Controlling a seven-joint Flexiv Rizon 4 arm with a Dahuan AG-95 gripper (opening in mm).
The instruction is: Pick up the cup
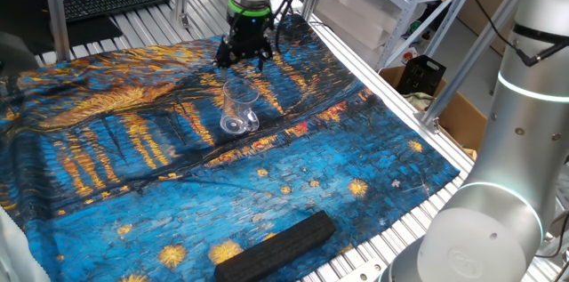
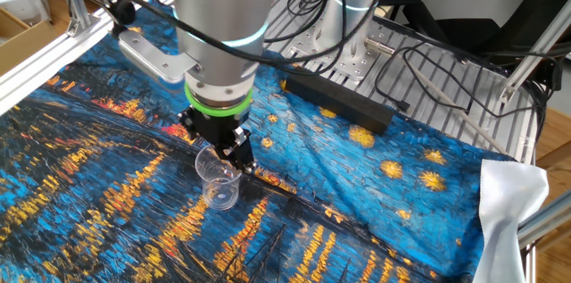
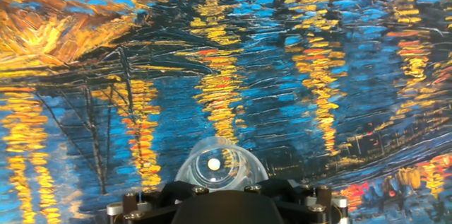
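Observation:
The cup (image 1: 238,109) is a small clear glass tumbler standing upright on the blue and orange painted cloth (image 1: 107,166). My gripper (image 1: 243,56) hangs just above and slightly behind it, its black fingers spread apart and holding nothing. In the other fixed view the gripper (image 2: 219,145) is right over the cup (image 2: 219,182), with the fingertips above the rim. In the hand view the cup (image 3: 215,166) shows from above at the bottom centre, just ahead of the gripper's black body (image 3: 222,206). The fingertips themselves do not show there.
A long black block (image 1: 277,245) lies on the cloth near the front edge, and it also shows in the other fixed view (image 2: 337,104). A keyboard (image 1: 116,1) sits behind the cloth. Metal frame posts (image 2: 76,2) and cables (image 2: 428,69) ring the table.

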